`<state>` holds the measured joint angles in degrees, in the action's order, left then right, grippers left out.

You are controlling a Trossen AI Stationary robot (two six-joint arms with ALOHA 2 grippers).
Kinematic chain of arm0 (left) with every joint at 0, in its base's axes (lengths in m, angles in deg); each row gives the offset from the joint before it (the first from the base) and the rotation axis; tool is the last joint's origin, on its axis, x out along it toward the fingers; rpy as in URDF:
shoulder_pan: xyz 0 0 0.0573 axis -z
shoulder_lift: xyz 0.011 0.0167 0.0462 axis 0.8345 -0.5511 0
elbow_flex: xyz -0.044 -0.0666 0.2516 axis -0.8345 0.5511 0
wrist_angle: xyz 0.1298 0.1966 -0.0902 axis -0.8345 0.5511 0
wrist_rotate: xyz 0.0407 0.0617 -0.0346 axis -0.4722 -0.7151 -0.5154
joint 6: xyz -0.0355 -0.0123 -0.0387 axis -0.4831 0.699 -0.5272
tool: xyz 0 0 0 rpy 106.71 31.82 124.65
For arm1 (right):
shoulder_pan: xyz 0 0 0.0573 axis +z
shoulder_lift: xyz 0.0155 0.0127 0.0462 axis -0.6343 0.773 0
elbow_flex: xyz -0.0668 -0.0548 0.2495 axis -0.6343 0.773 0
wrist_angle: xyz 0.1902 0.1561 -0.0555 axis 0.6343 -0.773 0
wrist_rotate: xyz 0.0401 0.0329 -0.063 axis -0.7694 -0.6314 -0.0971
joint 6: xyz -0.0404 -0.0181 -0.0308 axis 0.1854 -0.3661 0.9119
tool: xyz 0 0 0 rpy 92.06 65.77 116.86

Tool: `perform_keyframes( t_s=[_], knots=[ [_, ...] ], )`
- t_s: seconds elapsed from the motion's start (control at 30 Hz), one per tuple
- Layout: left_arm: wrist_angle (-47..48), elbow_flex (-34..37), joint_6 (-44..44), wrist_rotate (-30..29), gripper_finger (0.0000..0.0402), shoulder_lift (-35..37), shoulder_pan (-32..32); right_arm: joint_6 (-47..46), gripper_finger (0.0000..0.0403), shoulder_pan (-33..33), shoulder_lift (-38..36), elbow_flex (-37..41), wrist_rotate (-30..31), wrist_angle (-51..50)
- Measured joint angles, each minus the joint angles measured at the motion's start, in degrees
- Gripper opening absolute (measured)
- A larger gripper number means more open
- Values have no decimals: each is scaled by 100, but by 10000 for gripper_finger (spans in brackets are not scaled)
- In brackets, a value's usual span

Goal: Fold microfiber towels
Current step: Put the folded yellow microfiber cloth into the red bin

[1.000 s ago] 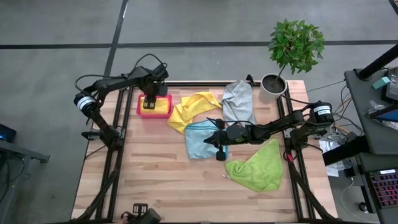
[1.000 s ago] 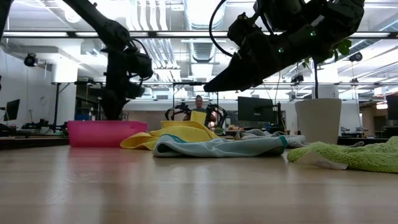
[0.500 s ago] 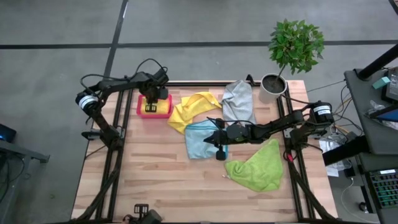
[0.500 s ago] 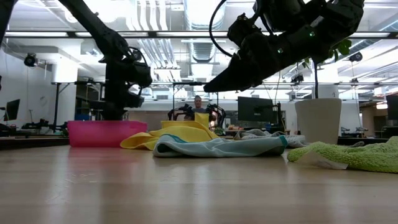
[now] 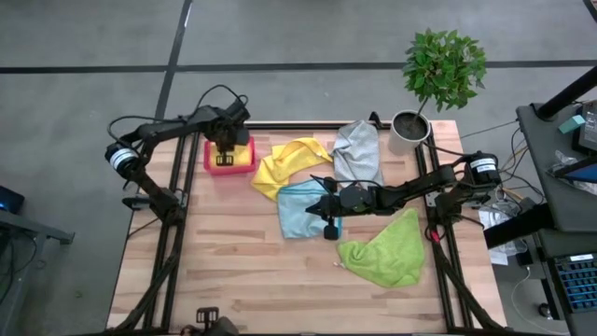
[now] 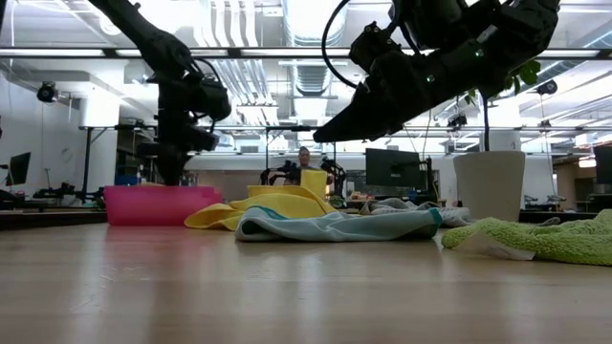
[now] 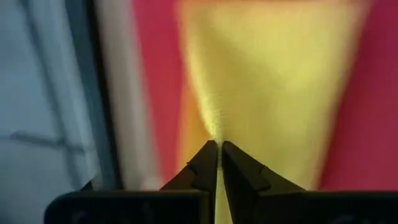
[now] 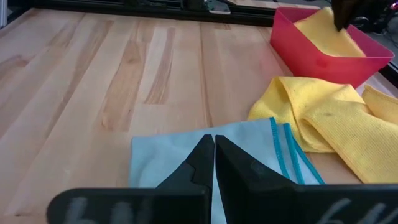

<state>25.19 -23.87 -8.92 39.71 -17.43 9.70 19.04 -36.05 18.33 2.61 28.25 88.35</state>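
Note:
A yellow microfiber towel lies in the pink-red bin at the table's far left. My left gripper reaches down into the bin, shut on that towel. A second yellow towel, a grey one, a light blue one and a lime green one lie crumpled on the wood. My right gripper hovers shut above the light blue towel at mid-table and touches nothing. My left gripper pinches a raised peak of the yellow towel between its two fingertips. The fingers come from above, pointing steeply down. Below them the cloth spreads out like a tent, drawn taut, its lower part still in the bin. One layer or several, I cannot tell.
A potted plant in a white pot stands at the far right corner. Bare wood fills the near left of the table. A person sits in the room beyond the far edge.
My left gripper has dipped into the bin and come up a little again, and the yellow towel's middle has risen with it into a peak while its edges stay in the bin.

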Motion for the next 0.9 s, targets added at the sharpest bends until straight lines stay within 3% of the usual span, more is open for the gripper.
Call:
perform_keyframes(
  t_s=[0.23,0.53,0.9],
  knots=[
    [-286,309,-184,44,8,-197,14,-28,9,1,0,0,-1,-7],
    [-210,152,-385,-601,12,-34,16,99,9,1,0,0,0,-3],
    [-34,93,-411,-680,112,281,18,18,9,3,0,2,-3,-9]
  ],
)
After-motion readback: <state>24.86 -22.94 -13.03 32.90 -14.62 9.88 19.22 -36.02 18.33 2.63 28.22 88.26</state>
